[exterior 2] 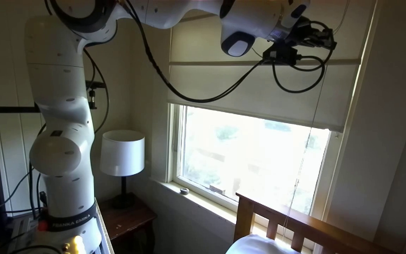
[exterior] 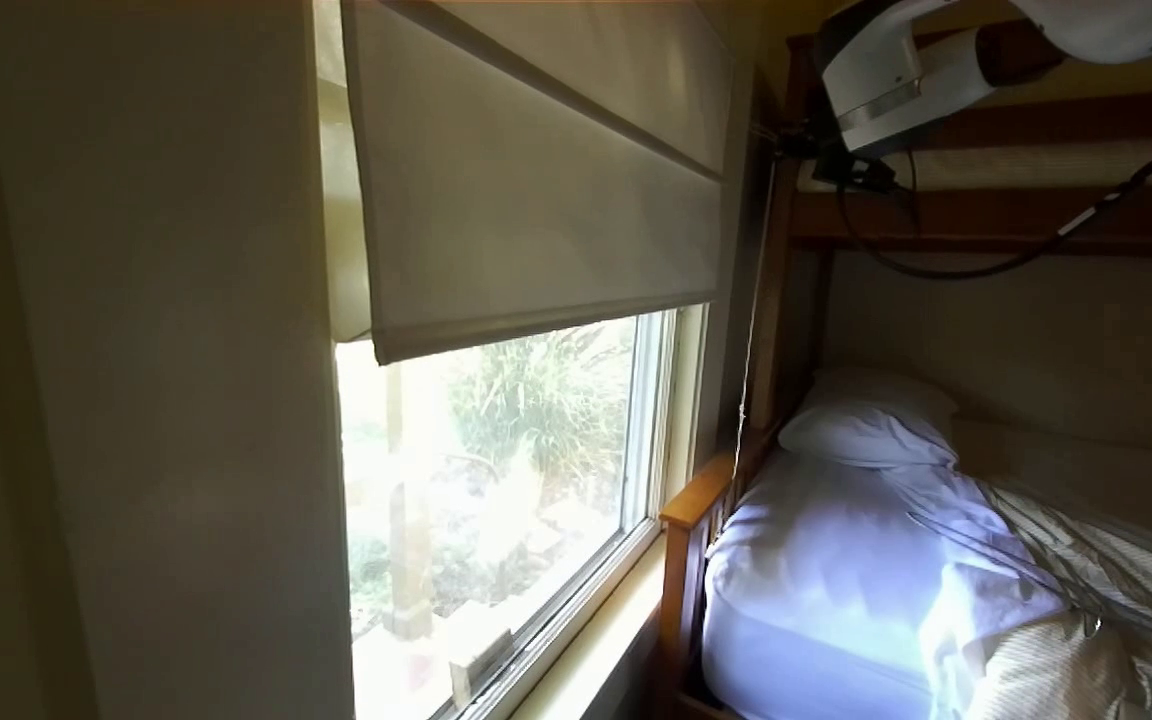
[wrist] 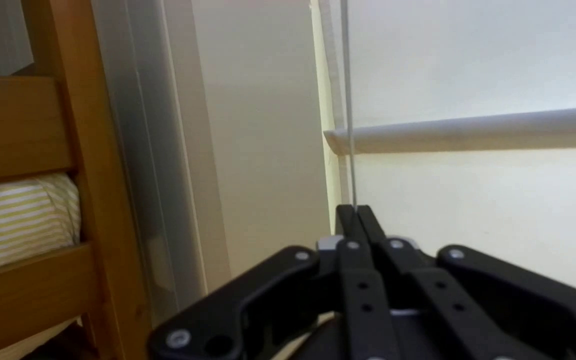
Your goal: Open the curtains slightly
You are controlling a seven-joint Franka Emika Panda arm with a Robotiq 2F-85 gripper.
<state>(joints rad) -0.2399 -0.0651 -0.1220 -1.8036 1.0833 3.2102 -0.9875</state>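
The curtains are one wide beige-tan fabric shade (exterior: pixel 546 180), also in an exterior view (exterior 2: pixel 266 97) and the wrist view (wrist: pixel 478 200). A fold line crosses the shade, and its straight hem hangs partway down the window, leaving the lower glass uncovered. A thin pull cord (wrist: pixel 348 90) runs down in front of the shade's edge to my fingertips. The cord continues below my gripper in both exterior views (exterior: pixel 753 320) (exterior 2: pixel 312 123). My gripper (wrist: pixel 355 209) is shut on the cord, in front of the shade near the fold line; it also shows in both exterior views (exterior: pixel 786 142) (exterior 2: pixel 332 45).
A wooden bunk bed post (wrist: pixel 93 175) and rails stand beside my gripper. White bedding (exterior: pixel 836 560) and a wooden bed end (exterior 2: pixel 280 215) lie below. A lamp (exterior 2: pixel 122 153) stands near the arm's base. A black cable (exterior 2: pixel 206 100) hangs from the arm before the shade.
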